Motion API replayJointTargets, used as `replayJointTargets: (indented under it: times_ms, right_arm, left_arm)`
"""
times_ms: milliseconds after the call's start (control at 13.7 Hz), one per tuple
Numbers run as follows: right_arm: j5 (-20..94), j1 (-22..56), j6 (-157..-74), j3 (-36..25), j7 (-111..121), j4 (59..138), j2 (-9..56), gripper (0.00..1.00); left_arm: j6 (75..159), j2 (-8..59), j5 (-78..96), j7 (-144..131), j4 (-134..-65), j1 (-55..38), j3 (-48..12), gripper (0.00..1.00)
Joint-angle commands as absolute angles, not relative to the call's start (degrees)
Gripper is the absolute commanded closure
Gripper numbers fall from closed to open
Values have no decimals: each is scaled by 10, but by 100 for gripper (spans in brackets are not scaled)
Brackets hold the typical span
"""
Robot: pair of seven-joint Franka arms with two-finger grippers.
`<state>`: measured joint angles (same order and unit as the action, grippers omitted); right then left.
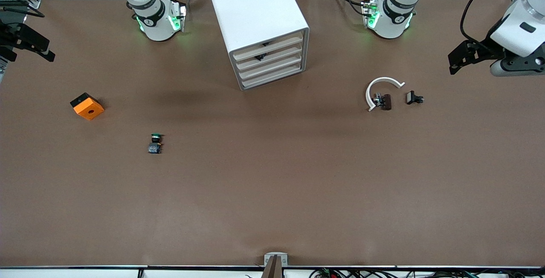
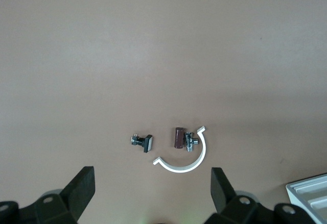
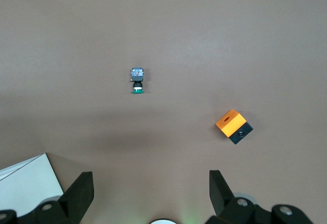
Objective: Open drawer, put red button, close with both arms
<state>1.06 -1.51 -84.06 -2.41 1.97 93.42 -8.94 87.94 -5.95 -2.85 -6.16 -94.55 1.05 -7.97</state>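
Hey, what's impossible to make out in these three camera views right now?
1. Dark marks on the drawer fronts: too small, front view.
2. Right gripper: partly cut off by the front view's edge.
3. Small black part beside the white clip: too small to identify.

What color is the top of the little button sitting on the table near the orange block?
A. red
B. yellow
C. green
C. The button has a green cap, seen in the front view and in the right wrist view, a little nearer the front camera than the orange block.
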Motion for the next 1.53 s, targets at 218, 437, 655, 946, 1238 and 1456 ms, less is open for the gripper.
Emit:
replayJointTargets:
  times_ms: [218, 437, 655, 946, 1238, 1456]
  right_arm:
    - [11, -14, -834, -25, 23, 933, -96, 0]
    - [11, -16, -839, -27, 23, 937, -95, 0]
    - [11, -15, -841, -26, 24, 937, -95, 0]
    - [11, -15, -841, -26, 25, 937, -94, 0]
    - [11, -15, -841, -26, 26, 937, -93, 0]
    - [11, -15, -841, -27, 26, 937, -93, 0]
  left_arm:
    - [867, -76, -1, -30, -959, 12, -72, 0]
    - [860, -84, 15, -28, -958, 13, -71, 0]
    - [860, -87, 18, -27, -958, 13, -71, 0]
    - [858, -91, 18, -19, -957, 13, -55, 0]
    - [857, -86, 15, -19, -953, 12, -54, 0]
    - [857, -82, 11, -19, -943, 12, -54, 0]
